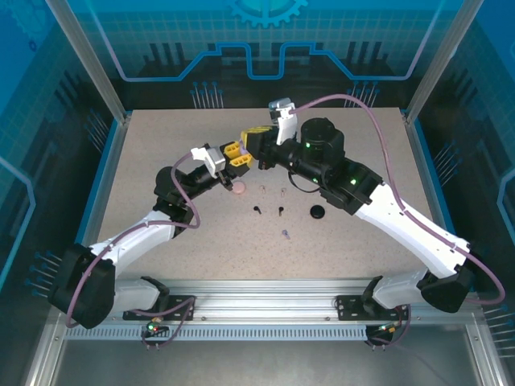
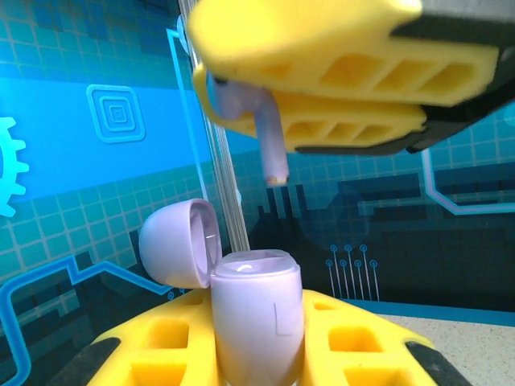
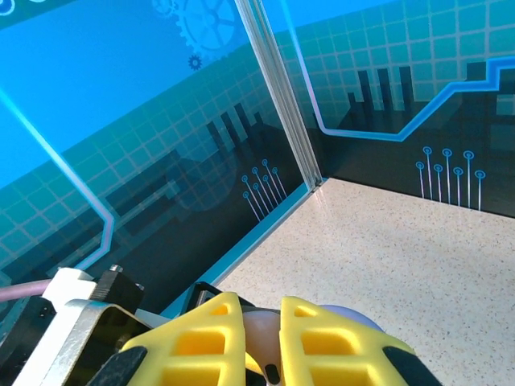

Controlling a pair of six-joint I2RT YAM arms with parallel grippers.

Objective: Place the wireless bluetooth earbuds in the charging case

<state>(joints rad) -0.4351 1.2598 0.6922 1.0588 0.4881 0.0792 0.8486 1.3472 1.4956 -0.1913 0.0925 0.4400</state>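
My left gripper (image 1: 233,158) is shut on an open lavender charging case (image 2: 259,310), held upright off the table, its lid (image 2: 179,243) flipped back to the left. Right above it, my right gripper (image 1: 256,146) is shut on a lavender earbud (image 2: 269,133). The earbud's stem points down, a short way above the case's opening and apart from it. In the right wrist view the earbud (image 3: 263,334) sits pinched between the yellow fingers (image 3: 197,338), with the case lid (image 3: 360,316) just beyond them. Several more earbuds lie on the table: pale ones (image 1: 282,193), black ones (image 1: 257,210) and a lavender one (image 1: 285,234).
A pink round case (image 1: 239,190) lies on the table just below the two grippers. A black case (image 1: 318,212) lies to the right, near the right arm's forearm. Blue panelled walls and aluminium posts (image 1: 88,60) enclose the table.
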